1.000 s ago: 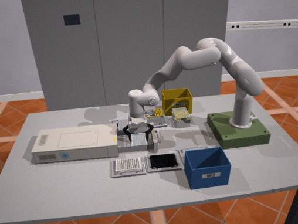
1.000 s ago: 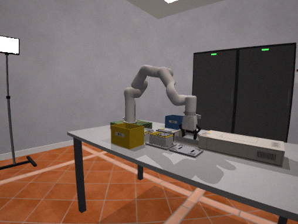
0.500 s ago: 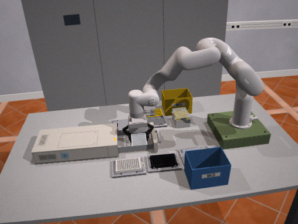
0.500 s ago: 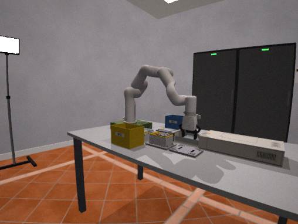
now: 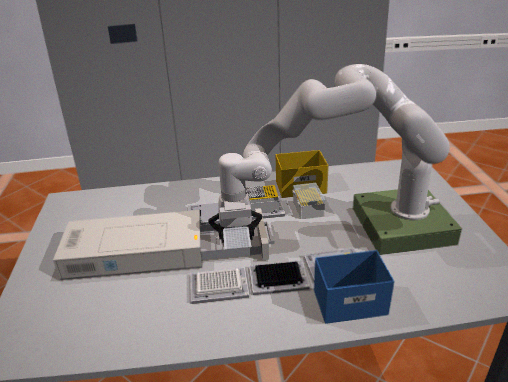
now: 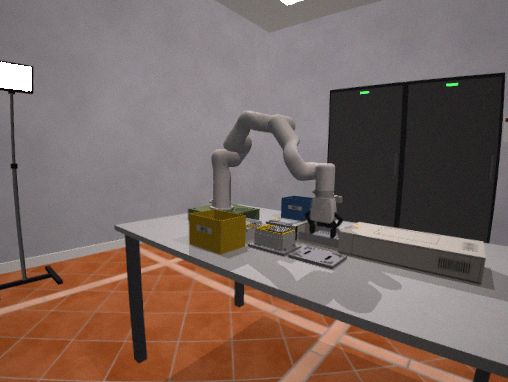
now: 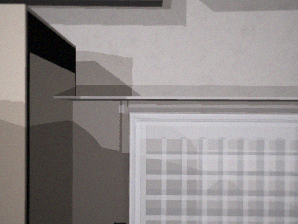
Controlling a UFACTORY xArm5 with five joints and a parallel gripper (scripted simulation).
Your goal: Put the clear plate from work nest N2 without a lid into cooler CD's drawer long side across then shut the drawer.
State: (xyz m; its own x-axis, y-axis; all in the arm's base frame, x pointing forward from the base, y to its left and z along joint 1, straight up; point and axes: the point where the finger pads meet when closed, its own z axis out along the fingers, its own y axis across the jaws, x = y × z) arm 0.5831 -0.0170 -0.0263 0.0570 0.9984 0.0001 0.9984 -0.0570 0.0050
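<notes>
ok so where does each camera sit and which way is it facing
Top: high in front of the bench, looking down and back toward the grey cabinets; shows the whole arm, its green base and the open tool over the clear plate.
Exterior: low, off the bench's far side, facing the dark doors; shows the whole arm.
Wrist: on the tool, looking down at the plate's grid; no tool parts visible.
Top and exterior share the cooler and yellow bin.
</notes>
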